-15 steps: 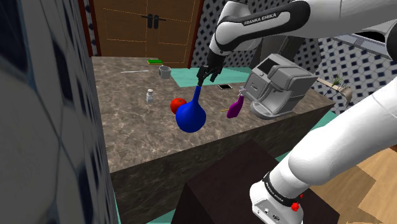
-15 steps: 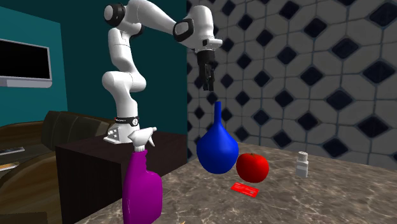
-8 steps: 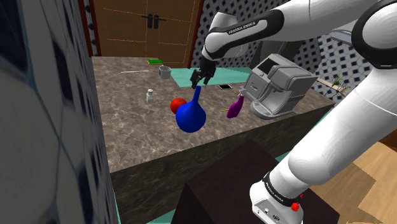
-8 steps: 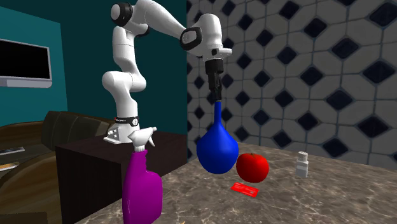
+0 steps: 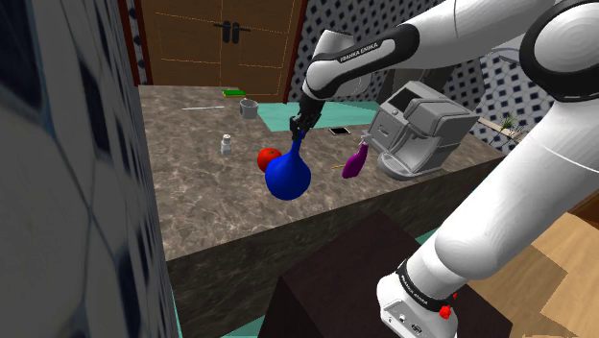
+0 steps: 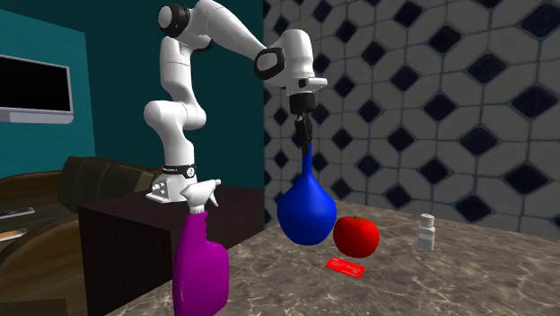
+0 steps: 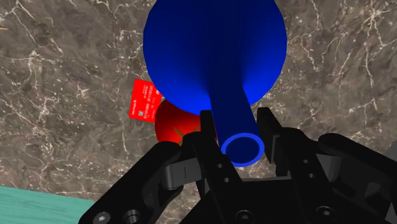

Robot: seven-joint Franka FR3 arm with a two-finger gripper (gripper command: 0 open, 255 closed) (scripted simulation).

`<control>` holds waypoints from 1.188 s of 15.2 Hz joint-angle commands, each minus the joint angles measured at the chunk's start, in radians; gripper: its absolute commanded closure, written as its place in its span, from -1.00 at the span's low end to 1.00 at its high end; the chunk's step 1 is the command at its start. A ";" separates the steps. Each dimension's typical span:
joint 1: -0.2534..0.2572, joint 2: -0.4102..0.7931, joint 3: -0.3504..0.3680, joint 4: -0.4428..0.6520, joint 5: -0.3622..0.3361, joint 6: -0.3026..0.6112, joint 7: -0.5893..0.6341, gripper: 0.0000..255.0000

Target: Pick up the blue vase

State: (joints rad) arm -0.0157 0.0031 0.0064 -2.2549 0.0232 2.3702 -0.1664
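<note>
The blue vase (image 5: 287,176) (image 6: 306,211), round-bellied with a long thin neck, stands upright on the marbled brown counter (image 5: 206,197). My black gripper (image 5: 297,132) (image 6: 305,144) has come down from above onto the top of the neck. In the wrist view the fingers (image 7: 207,127) stand on both sides of the neck just below its rim, but the gripper (image 7: 235,119) is not yet shut on the vase (image 7: 213,51). The vase's base still rests on the counter.
A red apple (image 5: 267,156) (image 6: 355,236) sits right beside the vase, with a red card (image 6: 346,267) (image 7: 144,102) next to it. A purple spray bottle (image 5: 354,160), a grey coffee machine (image 5: 420,130), a small shaker (image 5: 227,144) and a cup (image 5: 249,108) also stand on the counter.
The gripper dropped from above the vase's mouth down over the neck, and its fingers are now around it but not yet closed against it. The vase has stayed in place.
</note>
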 commanded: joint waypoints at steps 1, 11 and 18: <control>0.000 0.000 0.000 -0.001 0.000 0.001 0.000 1.00; 0.000 -0.028 0.000 0.027 -0.001 -0.055 0.002 1.00; 0.000 -0.069 0.000 0.079 -0.002 -0.148 0.004 1.00</control>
State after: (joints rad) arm -0.0156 -0.0604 0.0065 -2.1870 0.0210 2.2372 -0.1623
